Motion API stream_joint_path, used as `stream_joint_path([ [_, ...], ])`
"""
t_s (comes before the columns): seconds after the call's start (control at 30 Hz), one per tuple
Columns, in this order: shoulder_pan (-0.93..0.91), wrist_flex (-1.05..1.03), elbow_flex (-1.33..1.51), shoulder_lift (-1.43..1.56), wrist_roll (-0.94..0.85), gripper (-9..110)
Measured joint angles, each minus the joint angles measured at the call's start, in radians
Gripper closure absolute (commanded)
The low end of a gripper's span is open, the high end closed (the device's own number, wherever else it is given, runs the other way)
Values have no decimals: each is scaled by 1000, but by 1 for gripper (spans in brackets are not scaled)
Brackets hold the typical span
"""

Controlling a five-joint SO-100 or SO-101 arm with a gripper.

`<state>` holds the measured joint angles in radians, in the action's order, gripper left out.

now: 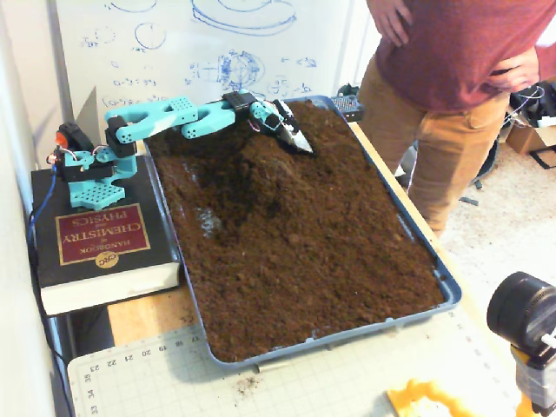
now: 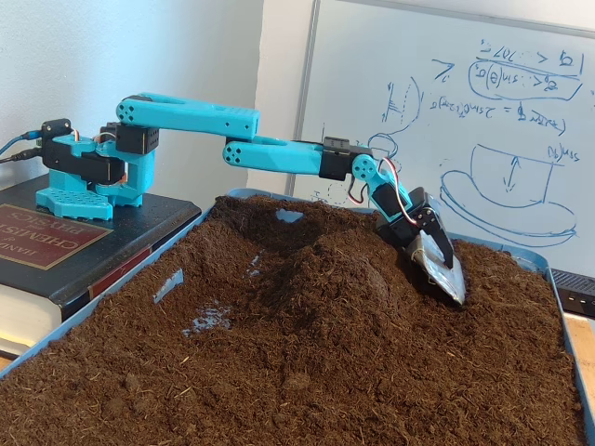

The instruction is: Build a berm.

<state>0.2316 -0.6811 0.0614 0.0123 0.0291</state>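
The berm is a rounded mound of dark-brown crumbly soil at the far end of the blue tray, and it rises above the flatter soil around it. In the lower side view the berm peaks near the middle. The teal arm stretches out almost level over it. My gripper carries a silvery scoop blade whose tip rests in the soil on the mound's right flank. A black jaw shows against the blade.
The arm's base stands on a thick book left of the tray. Bare blue tray floor shows left of the mound. A person stands at the tray's right side. A cutting mat and a black camera lie in front.
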Motion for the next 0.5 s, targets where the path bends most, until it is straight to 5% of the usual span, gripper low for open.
stream_joint_path([
  [0.5,-29,-319,247,255,-6,101],
])
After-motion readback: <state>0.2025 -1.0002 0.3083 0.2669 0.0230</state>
